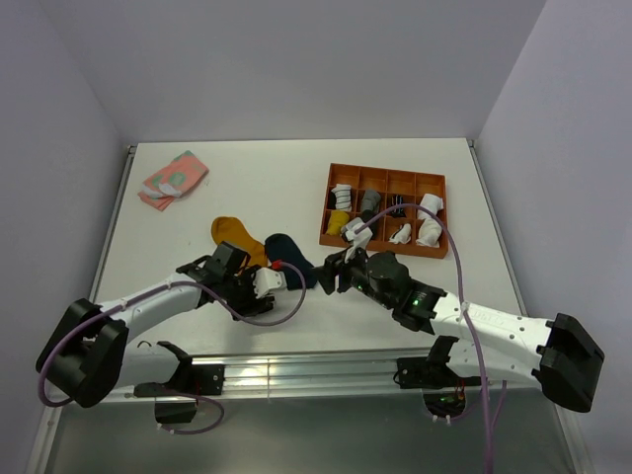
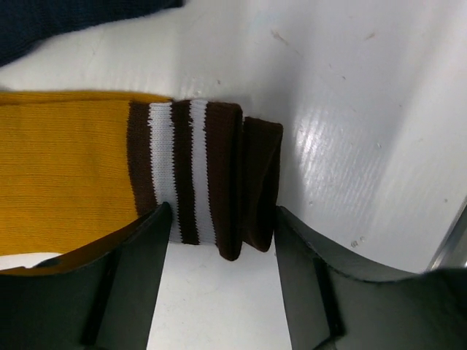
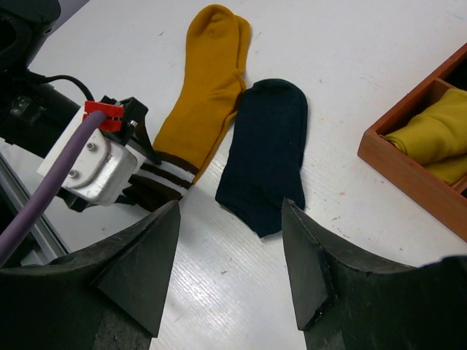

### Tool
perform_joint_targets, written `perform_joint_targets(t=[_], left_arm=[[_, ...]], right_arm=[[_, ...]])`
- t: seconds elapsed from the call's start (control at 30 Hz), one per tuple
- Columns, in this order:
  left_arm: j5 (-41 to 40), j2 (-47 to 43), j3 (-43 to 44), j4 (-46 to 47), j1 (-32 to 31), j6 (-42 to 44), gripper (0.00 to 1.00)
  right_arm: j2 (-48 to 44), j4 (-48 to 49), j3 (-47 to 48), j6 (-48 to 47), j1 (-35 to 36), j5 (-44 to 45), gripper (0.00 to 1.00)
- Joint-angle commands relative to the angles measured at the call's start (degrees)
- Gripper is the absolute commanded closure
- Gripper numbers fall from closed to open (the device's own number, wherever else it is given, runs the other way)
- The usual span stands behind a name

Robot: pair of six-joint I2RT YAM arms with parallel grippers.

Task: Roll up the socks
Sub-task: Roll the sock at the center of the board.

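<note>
We see the two socks lying flat on the white table point(image 1: 247, 193), side by side, in front of both arms and well left of the orange tray point(image 1: 385, 237).

The left claw point(image 2: 219, 222) is down at the striped cuff point(image 2: 186, 171) of the mustard sock point(image 2: 66, 168). Its jaws stand wide, one finger point(image 2: 142, 255) at the striped side and the other at the brown end, so the cuff fills the gap between them. The cuff lies on the table, not lifted. From the right wrist view we see the same left claw point(image 3: 142, 191) sitting on the cuff, with the rest of the mustard sock point(image 3: 208, 80) stretching away from it, toe farthest.

The right claw point(image 3: 230, 211) hangs above the table with its jaws wide and nothing between them. The navy sock point(image 3: 266, 157) lies just ahead of it, the open end nearest the fingers and the toe pointing away.

The mustard sock is the longer one, a plain orange-yellow with a dark brown cuff crossed by two white stripes. The last bit of the cuff shows as a separate brown fold. The navy sock is short, plain and dark, smooth along its length. Its side meets the mustard sock near the toe.

A folded pink and green cloth point(image 1: 173, 178) lies at the far left of the table.
</note>
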Motion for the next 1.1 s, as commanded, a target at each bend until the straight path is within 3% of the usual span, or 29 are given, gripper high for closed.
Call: perform_joint_targets(t=[0.0,0.37,0.73,0.9,1.07], left_arm=[[-0.2,2.5,0.7,-1.0,-0.5,-0.5,0.39],[6.8,5.9,6.7,-9.2,-0.2,0.3,0.71],[18.5,12.2,15.0,-22.6,8.0,7.0,0.78],[22.3,16.1,17.7,-26.9,11.6,10.6,0.79],[23.7,17.1,18.3,-29.6,13.9,12.9,0.79]], right_arm=[[-1.4,1.1,-0.2,-0.1,0.5,1.6,0.35],[1.3,1.8,1.1,-0.8,0.4,-0.7,0.37],[5.8,10.2,-1.2,-0.3,0.6,-10.6,0.39],[13.9,13.5,0.2,-0.8,2.3,-14.2,0.39],[21.6,16.5,3.1,-1.8,4.3,-15.2,0.32]])
